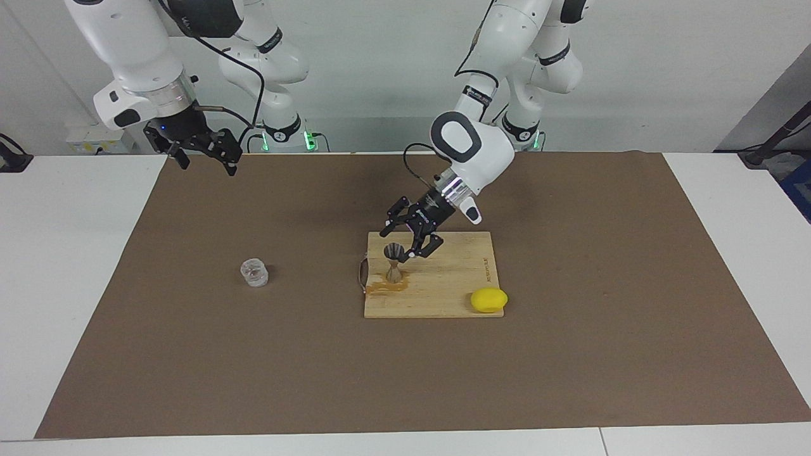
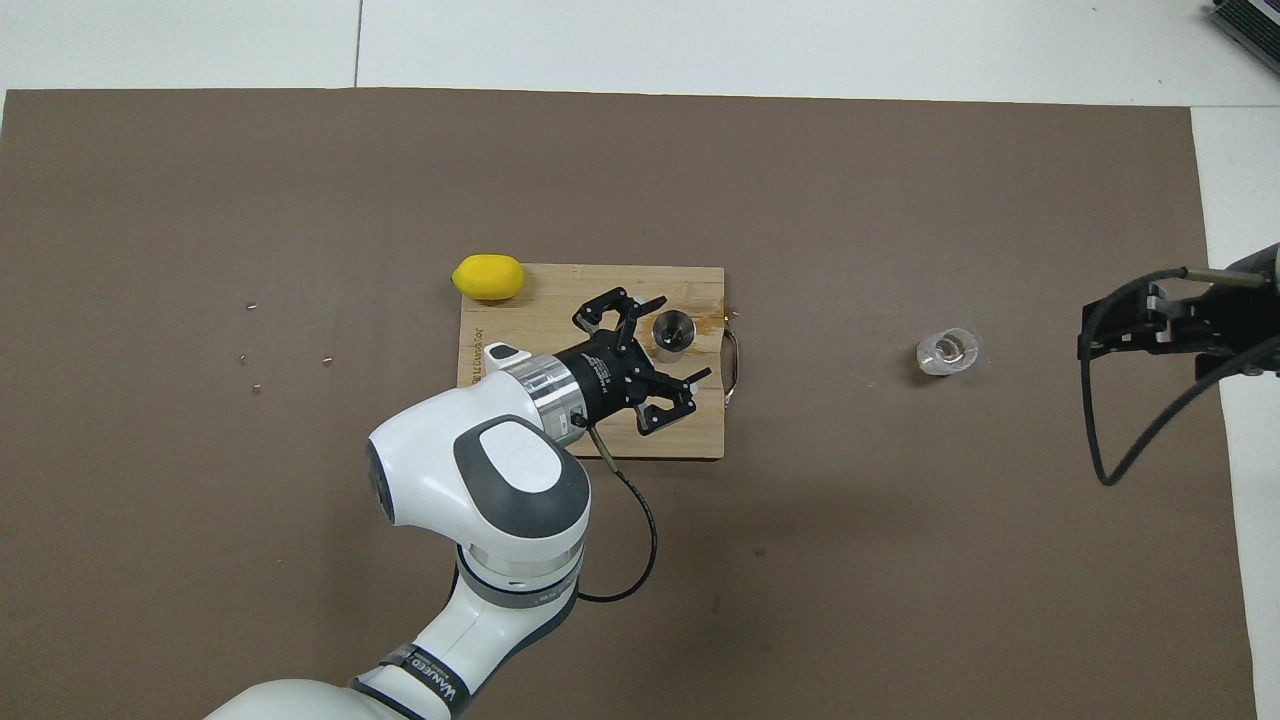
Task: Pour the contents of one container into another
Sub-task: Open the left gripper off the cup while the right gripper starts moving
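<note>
The metal jigger [image 1: 393, 265] stands upright on the wooden cutting board [image 1: 443, 285], at its end toward the right arm; it also shows in the overhead view [image 2: 672, 332]. My left gripper [image 1: 398, 244] is open and tilted. Its fingers stand wide either side of the jigger's top without holding it, as the overhead view [image 2: 686, 340] also shows. The clear glass tumbler [image 1: 255, 273] stands alone on the brown mat toward the right arm's end [image 2: 947, 351]. My right gripper [image 1: 208, 166] is open, empty and raised over the mat's edge near its base [image 2: 1090, 338].
A yellow lemon [image 1: 488, 299] lies at the board's corner farthest from the robots, toward the left arm's end [image 2: 488, 277]. A brown spill [image 1: 383, 288] wets the board at the jigger's foot. The board [image 2: 700, 430] has a metal handle [image 2: 735, 362] at its end toward the tumbler.
</note>
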You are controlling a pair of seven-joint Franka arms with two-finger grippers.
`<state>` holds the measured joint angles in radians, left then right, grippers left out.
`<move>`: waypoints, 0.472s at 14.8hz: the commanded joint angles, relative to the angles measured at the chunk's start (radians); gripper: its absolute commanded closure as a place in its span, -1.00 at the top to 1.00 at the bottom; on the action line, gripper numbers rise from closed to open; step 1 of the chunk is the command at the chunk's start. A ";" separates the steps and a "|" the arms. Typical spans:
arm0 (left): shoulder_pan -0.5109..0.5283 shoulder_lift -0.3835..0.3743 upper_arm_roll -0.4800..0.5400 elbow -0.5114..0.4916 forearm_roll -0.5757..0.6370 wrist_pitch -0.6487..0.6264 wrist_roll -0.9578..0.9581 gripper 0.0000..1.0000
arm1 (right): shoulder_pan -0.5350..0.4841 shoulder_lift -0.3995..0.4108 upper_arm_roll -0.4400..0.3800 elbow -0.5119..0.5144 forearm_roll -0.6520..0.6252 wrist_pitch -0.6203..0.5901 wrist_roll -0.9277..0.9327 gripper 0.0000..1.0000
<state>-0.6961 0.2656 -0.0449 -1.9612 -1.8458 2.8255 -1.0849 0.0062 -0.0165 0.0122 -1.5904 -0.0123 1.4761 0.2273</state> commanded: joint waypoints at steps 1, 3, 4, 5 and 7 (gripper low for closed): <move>-0.023 -0.060 0.013 -0.011 -0.018 0.017 0.016 1.00 | -0.006 -0.008 0.002 -0.003 0.022 -0.014 -0.017 0.97; -0.022 -0.086 0.014 -0.022 -0.016 0.009 0.016 1.00 | -0.008 -0.005 0.002 -0.003 0.023 0.016 0.000 0.82; -0.020 -0.100 0.014 -0.030 -0.010 0.005 0.016 1.00 | -0.009 -0.002 0.002 -0.003 0.023 0.027 0.021 0.82; -0.014 -0.112 0.014 -0.045 0.006 -0.021 0.016 1.00 | -0.011 0.003 0.000 -0.003 0.023 0.039 0.036 0.83; 0.009 -0.126 0.019 -0.054 0.063 -0.098 0.013 1.00 | -0.017 0.021 0.000 -0.005 0.023 0.064 0.107 0.82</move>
<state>-0.7013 0.1796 -0.0411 -1.9717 -1.8232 2.8013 -1.0802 0.0047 -0.0133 0.0113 -1.5919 -0.0122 1.5105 0.2742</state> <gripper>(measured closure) 0.000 0.084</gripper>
